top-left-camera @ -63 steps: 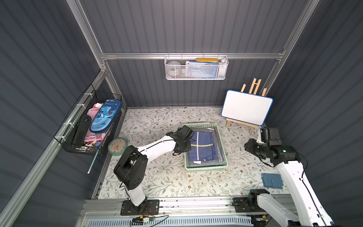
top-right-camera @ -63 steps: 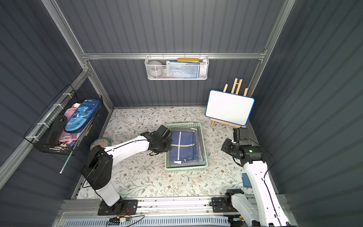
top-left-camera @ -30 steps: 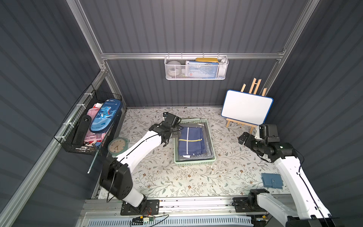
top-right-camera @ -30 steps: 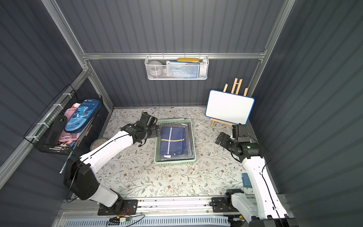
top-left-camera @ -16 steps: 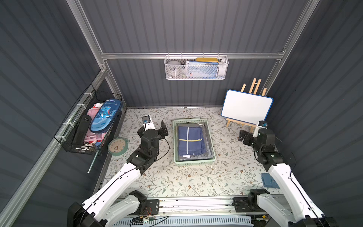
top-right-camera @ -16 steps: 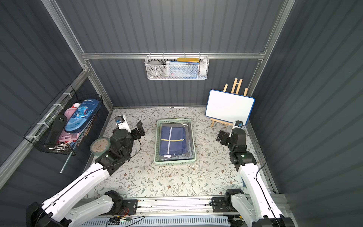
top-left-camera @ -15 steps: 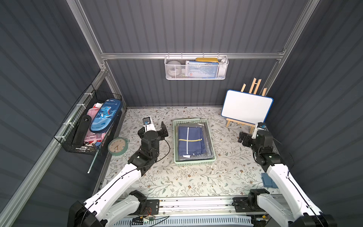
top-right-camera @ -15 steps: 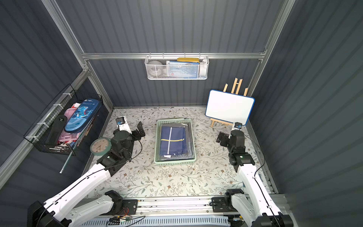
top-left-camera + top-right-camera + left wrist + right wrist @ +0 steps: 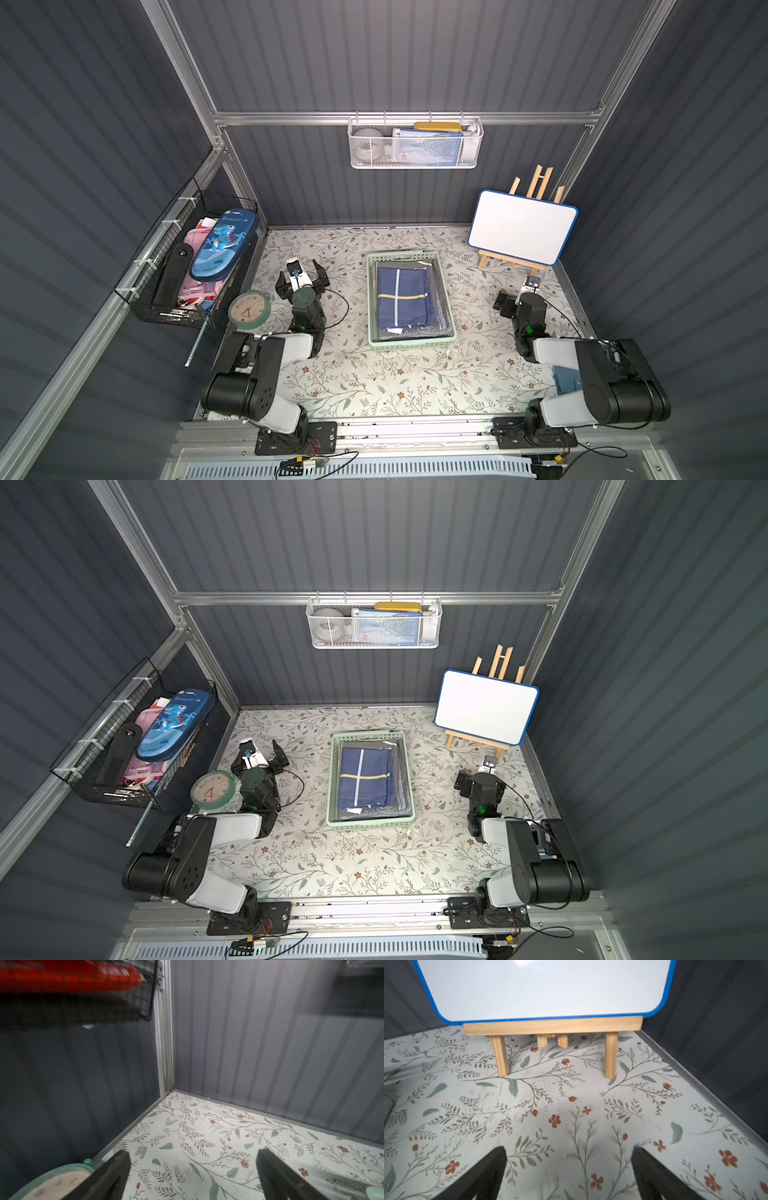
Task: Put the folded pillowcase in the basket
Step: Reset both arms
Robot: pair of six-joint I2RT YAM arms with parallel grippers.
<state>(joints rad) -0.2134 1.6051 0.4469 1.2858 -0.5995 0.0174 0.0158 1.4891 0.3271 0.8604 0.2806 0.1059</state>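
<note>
The folded navy pillowcase (image 9: 401, 297) (image 9: 365, 777), crossed by a white and a yellow stripe, lies flat inside the mint-green basket (image 9: 409, 341) (image 9: 370, 822) at mid-table, on top of grey packets. My left gripper (image 9: 302, 279) (image 9: 258, 756) (image 9: 192, 1152) stands open and empty to the left of the basket, facing the back-left corner. To the basket's right, my right gripper (image 9: 517, 297) (image 9: 478, 777) (image 9: 569, 1149) is open and empty over the floral mat, facing the easel.
A whiteboard on a wooden easel (image 9: 521, 232) (image 9: 546, 987) stands at the back right. A round clock (image 9: 248, 311) (image 9: 58, 1182) lies by the left wall under a black wire basket (image 9: 187, 266). A white mesh basket (image 9: 415, 143) hangs on the back wall.
The left gripper has left the basket's left edge and drawn back to the left; both arms have folded down toward the front. The basket with the pillowcase has shifted to the left and slightly back.
</note>
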